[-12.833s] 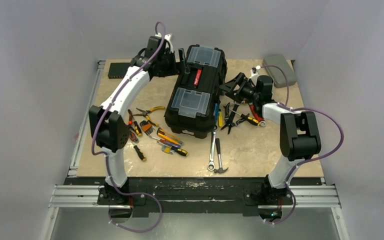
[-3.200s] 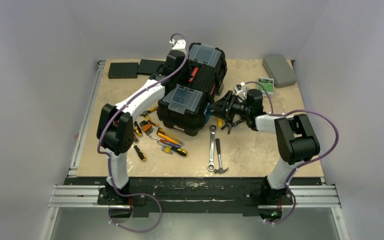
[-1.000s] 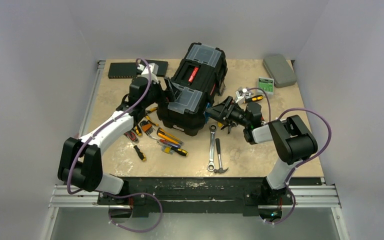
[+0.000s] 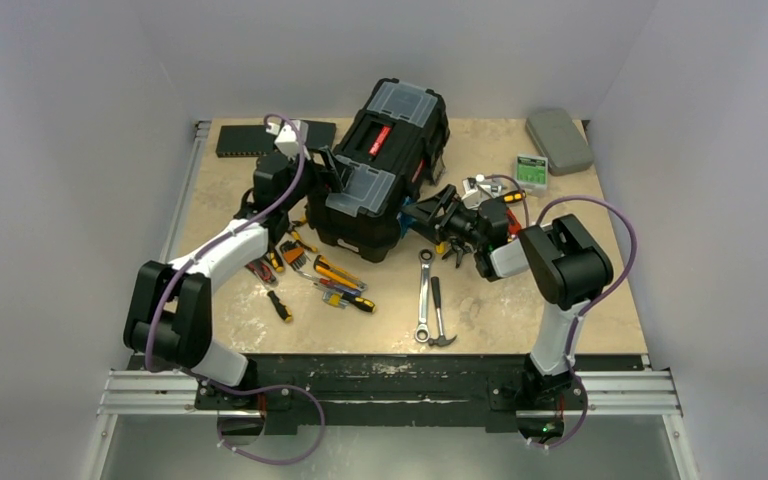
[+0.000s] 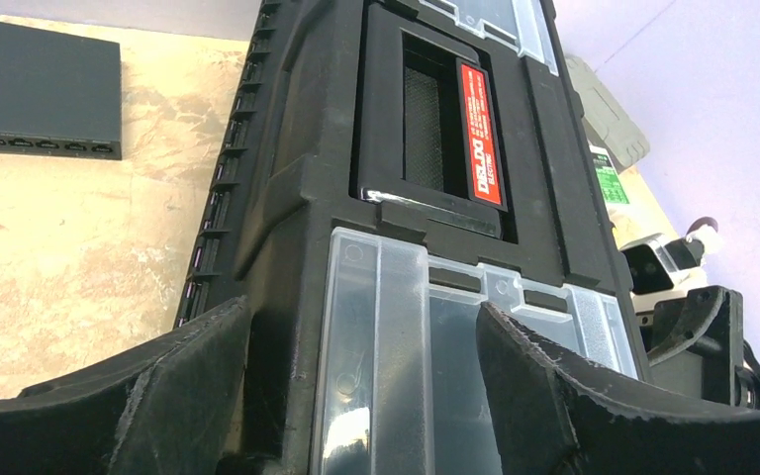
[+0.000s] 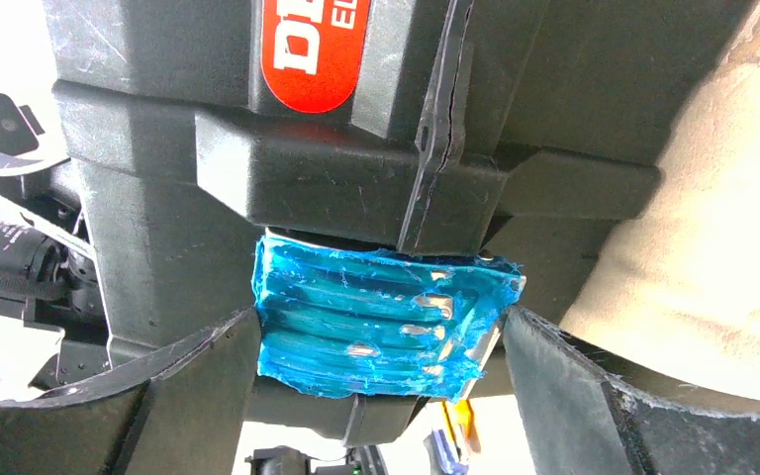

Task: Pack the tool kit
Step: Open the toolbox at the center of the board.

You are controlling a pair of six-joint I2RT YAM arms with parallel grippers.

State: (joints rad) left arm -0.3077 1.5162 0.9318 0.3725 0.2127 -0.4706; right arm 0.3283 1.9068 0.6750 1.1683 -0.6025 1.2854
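Grey case: lay flat at the counter's far right corner.
Black boxes: lay flat, far left.
Green-labelled box: sat near the case.

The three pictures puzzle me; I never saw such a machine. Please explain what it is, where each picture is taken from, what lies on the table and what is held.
These are two robot arms bolted at a table's near edge. The wide picture looks down from above and behind them. Each close picture comes from a camera on one wrist; the dark shapes at its bottom are that claw's fingers. On the table stands a black toolbox, with loose tools around it: a wrench, a hammer, screwdrivers. A grey case and a flat black box lie at the far edge. The left claw is open over the toolbox's clear lid; the right claw is open around a blue ribbed piece on its side. Neither seems to grip anything.
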